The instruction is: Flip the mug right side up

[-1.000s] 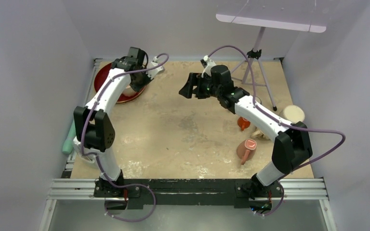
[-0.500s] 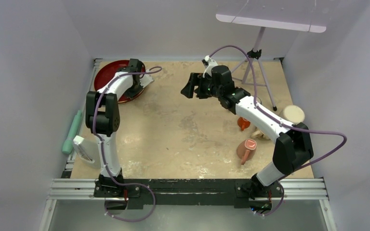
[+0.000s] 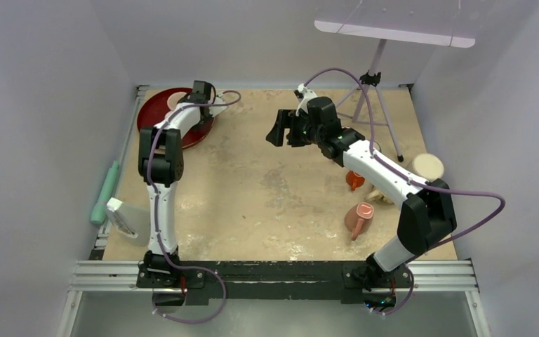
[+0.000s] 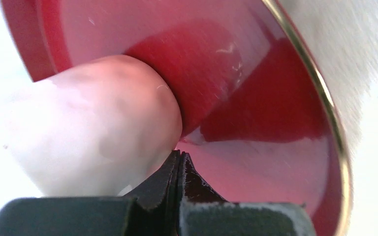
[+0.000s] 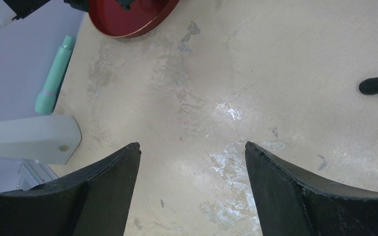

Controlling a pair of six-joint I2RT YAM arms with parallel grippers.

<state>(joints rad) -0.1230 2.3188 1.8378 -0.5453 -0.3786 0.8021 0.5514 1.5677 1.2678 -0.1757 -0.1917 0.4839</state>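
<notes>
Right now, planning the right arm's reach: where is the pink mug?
In the top view, the pink mug sits right of centre near the front edge of the table, just below the orange object.

left gripper (image 3: 188,102) over red plate (image 3: 153,116), far-left corner | right gripper (image 3: 275,130) above table (image 3: 253,203), far middle | pink mug (image 3: 358,217) upside down, near-right, well apart from both grippers | green tool (image 3: 105,193) at left edge

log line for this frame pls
left gripper shut, beside pale object in red bowl | right gripper open, empty | pink mug upside down, untouched
</notes>
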